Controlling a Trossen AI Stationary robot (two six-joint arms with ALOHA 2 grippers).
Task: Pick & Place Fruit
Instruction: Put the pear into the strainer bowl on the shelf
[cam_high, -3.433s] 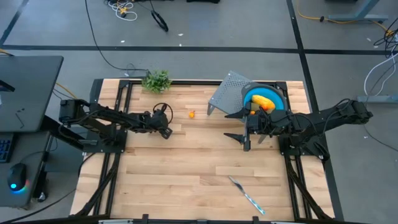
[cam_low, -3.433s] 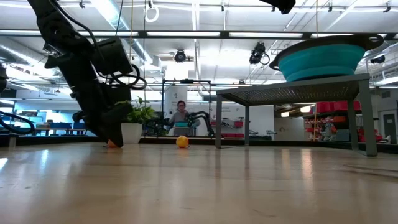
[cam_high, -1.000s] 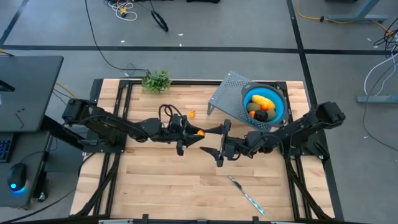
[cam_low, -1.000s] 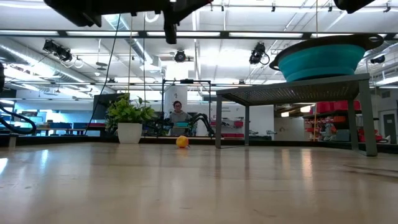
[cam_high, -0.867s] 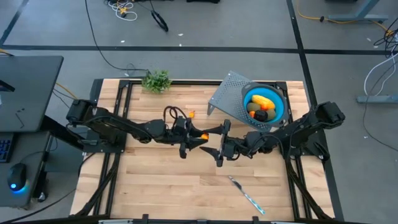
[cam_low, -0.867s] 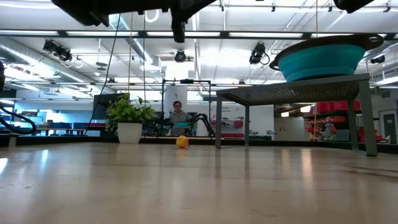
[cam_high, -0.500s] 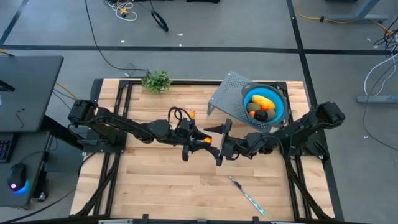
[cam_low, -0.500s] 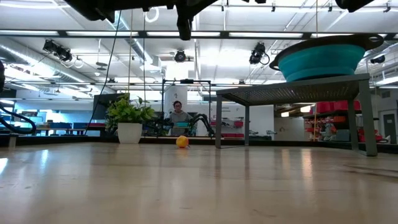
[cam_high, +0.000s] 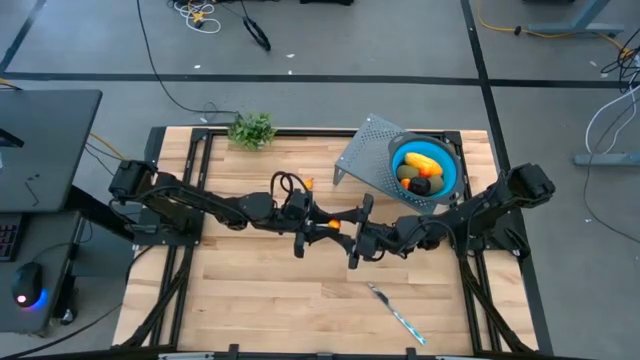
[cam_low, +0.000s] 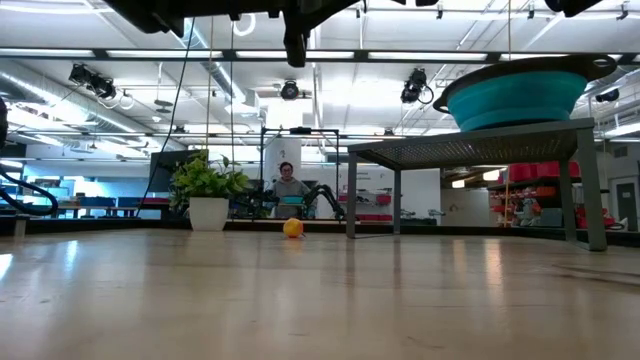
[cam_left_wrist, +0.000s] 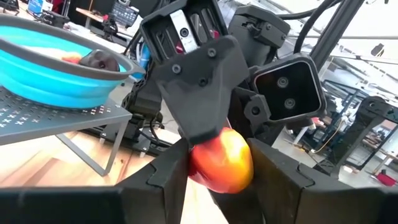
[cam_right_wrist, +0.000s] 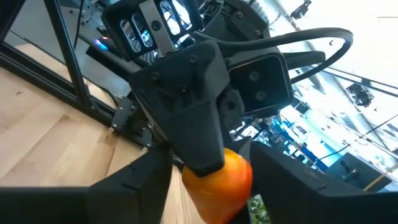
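My two arms have closed in on each other over mid-desk for a handover. The left gripper (cam_high: 322, 226) clamps the orange fruit (cam_left_wrist: 221, 160), and the right gripper (cam_high: 352, 231) has slid its spread fingers (cam_right_wrist: 292, 180) around it. One small fruit (cam_high: 308, 183) waits beside the bowl (cam_high: 452, 166) stand.

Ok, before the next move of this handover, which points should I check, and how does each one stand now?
1. Left gripper holds the orange-red fruit above the table: ok, shut on it.
2. Right gripper has one of its fingers on each side of the fruit: ok.
3. Right gripper closed on the fruit: not ok, it is open.
4. Blue bowl free from above: ok.
5. Room left in the bowl: cannot tell.
6. Small orange fruit on the table apart from both grippers: ok.
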